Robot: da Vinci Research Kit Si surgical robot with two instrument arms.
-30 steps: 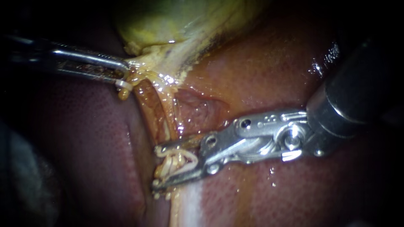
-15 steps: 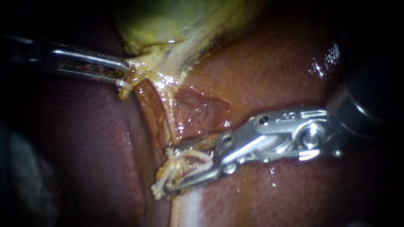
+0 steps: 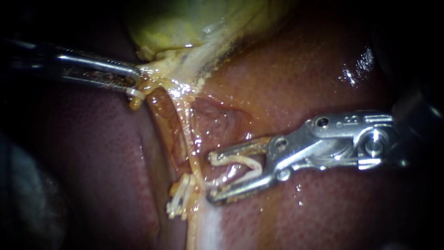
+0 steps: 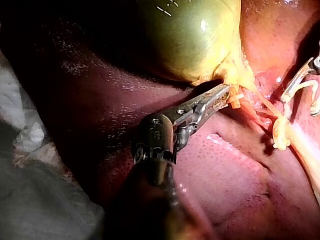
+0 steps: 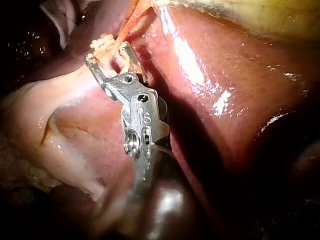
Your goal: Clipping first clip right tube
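My right instrument (image 3: 211, 178) comes in from the right, its jaws standing wide apart with a white clip (image 3: 240, 165) seated between them, touching both. The jaws sit just right of the thin yellow tube (image 3: 187, 134) and are clear of it. White clips (image 3: 178, 196) sit bunched on the tube's lower end, left of the jaw tips. My left instrument (image 3: 134, 85) is shut on yellow tissue at the neck of the gallbladder (image 3: 185, 23). In the right wrist view the right instrument (image 5: 107, 52) holds the clip just short of the tube.
Dark red liver (image 3: 300, 69) lies all around the tube, with a pale band (image 3: 208, 227) running below the clips. In the left wrist view, white cloth (image 4: 20, 115) lies beside the liver, behind my left instrument (image 4: 222, 95).
My right instrument has drawn back to the right, off the tube, with the white clip still in its jaws. The bunched clips stay on the tube. The left instrument has not moved.
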